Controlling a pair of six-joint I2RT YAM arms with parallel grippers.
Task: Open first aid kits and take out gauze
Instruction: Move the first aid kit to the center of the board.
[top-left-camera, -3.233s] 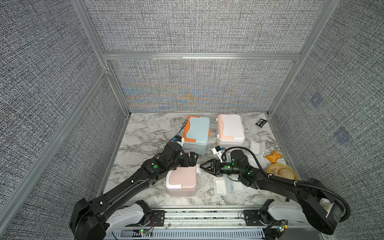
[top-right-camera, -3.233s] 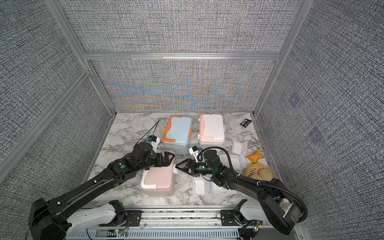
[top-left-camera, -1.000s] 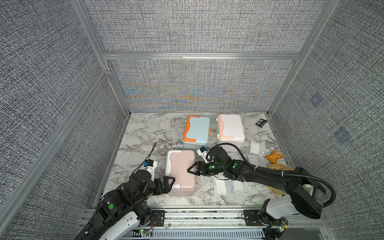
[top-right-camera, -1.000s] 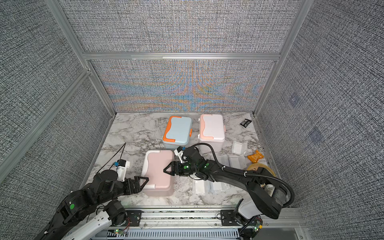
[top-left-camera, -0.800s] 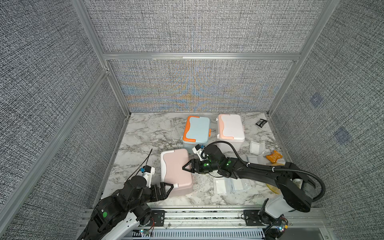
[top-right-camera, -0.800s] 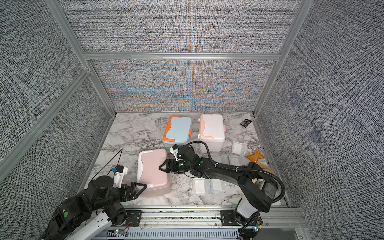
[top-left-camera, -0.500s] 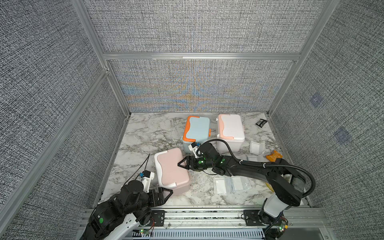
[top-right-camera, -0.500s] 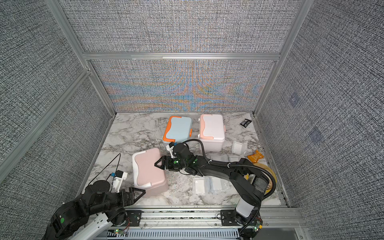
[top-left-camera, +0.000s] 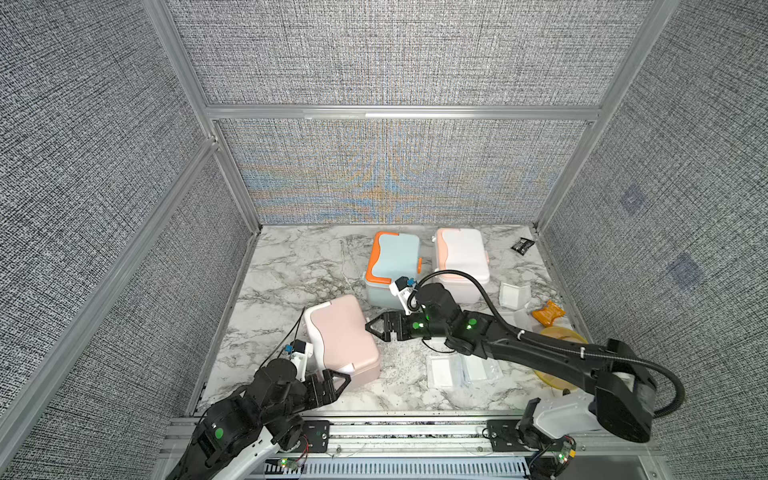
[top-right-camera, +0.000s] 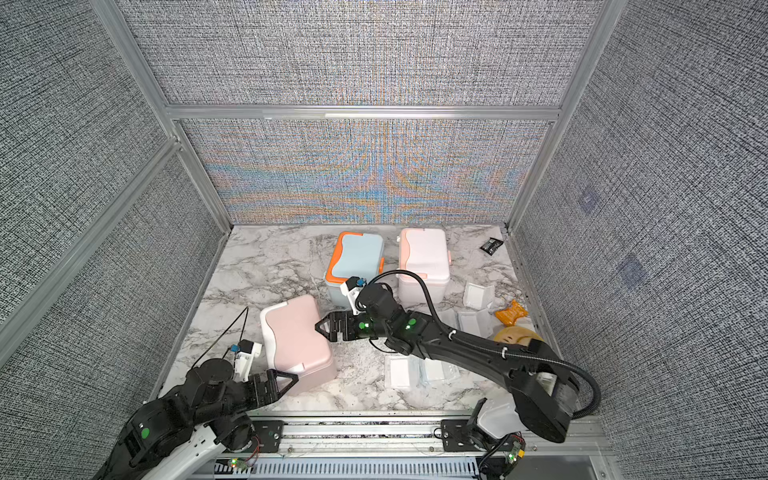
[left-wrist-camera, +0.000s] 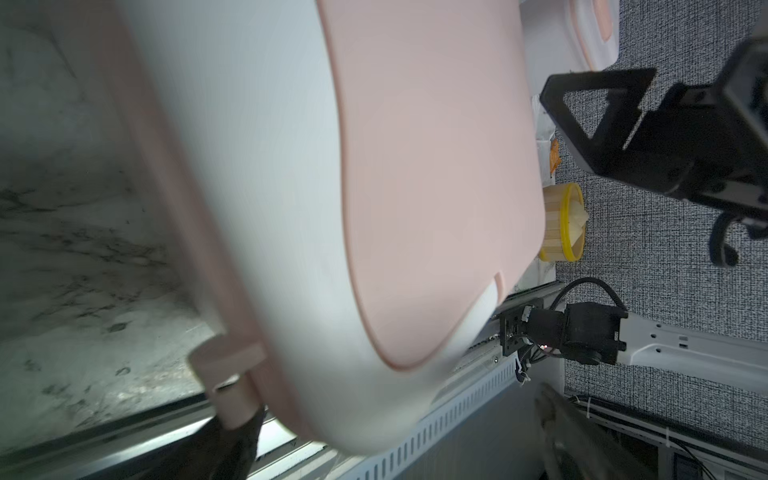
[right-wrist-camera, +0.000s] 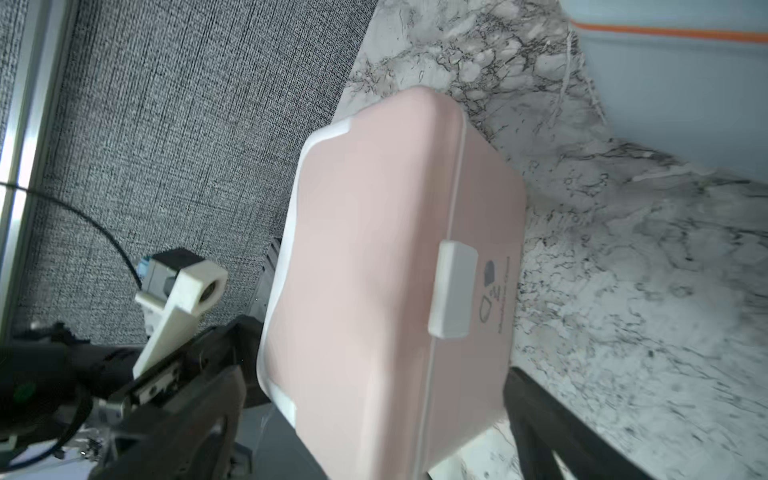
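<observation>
top views, both: marble worktop (top-left-camera: 299, 266) in a grey-walled cell.

- pink kit (top-left-camera: 343, 336): front left of the worktop, set askew, lid shut. the right wrist view shows its white latch (right-wrist-camera: 453, 291) lying flat on the front.
- blue kit (top-left-camera: 395, 259), white kit (top-left-camera: 461, 257): side by side at the back, lids shut, both apart from the pink kit.
- gauze (top-left-camera: 441, 371): two wrapped pads lie flat near the front edge, partly under the right arm. another pad (top-left-camera: 513, 296) lies to the right of the white kit.
- right gripper (top-left-camera: 371, 328): at about the height of the pink kit's lid, just right of the pink kit, jaws spread wide and holding nothing. the tips are close to the kit's side; contact cannot be told.
- left gripper (top-left-camera: 338, 384): at the pink kit's near left corner. the left wrist view shows the jaws well apart, with the kit filling most of the frame. no grip is visible; contact cannot be told.
- black packet (top-left-camera: 523, 244): back right corner.
- orange packet (top-left-camera: 548, 311), yellow dish (top-left-camera: 559, 336): right edge, near each other.
</observation>
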